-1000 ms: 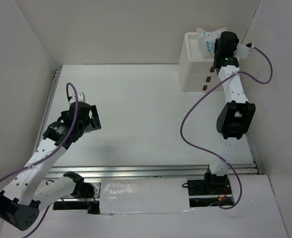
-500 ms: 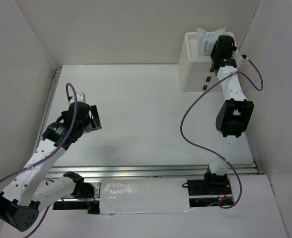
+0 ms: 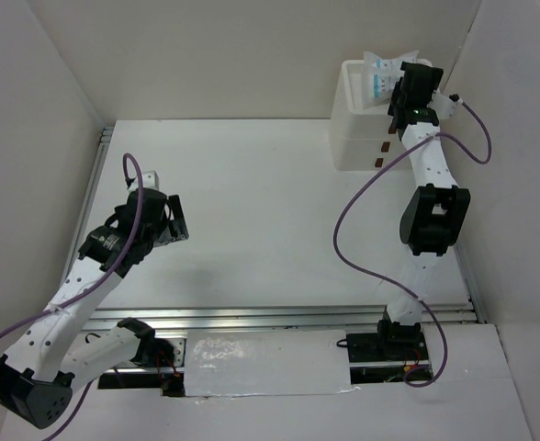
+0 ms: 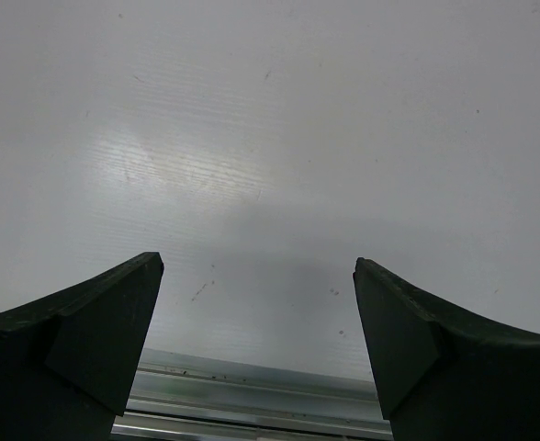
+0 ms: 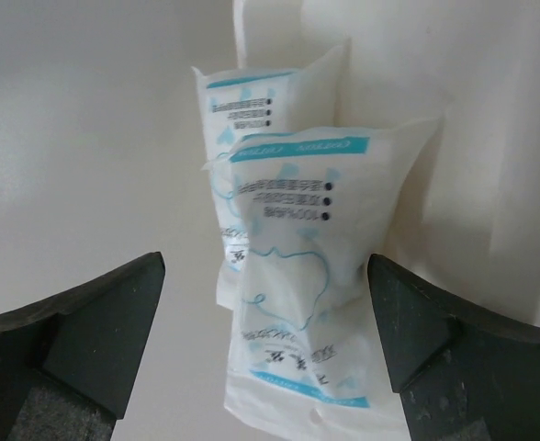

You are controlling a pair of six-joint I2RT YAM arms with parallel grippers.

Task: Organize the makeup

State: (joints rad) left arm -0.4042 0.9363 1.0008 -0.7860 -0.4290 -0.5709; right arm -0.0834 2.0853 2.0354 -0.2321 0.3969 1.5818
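Note:
Two white-and-blue printed sachets stand on end in the open top drawer of the white drawer unit (image 3: 354, 101) at the back right. In the right wrist view the nearer sachet (image 5: 311, 276) leans in front of the other sachet (image 5: 252, 119). My right gripper (image 5: 265, 340) hangs over them, jaws wide open, touching neither. From above the sachets (image 3: 380, 78) show just left of my right gripper (image 3: 408, 87). My left gripper (image 3: 164, 220) is open over bare table at the left, holding nothing; the left wrist view shows my left gripper (image 4: 258, 312) above the white surface. No other makeup shows.
The drawer unit has lower drawers with brown handles (image 3: 380, 154). White walls enclose the table on three sides. An aluminium rail (image 3: 279, 317) runs along the near edge, and the same rail (image 4: 252, 395) shows under the left fingers. A purple cable (image 3: 348, 230) loops beside the right arm.
The right gripper has opened and let go of a sachet, which now stands in the top drawer; the wrist shifted slightly. The left arm has not moved.

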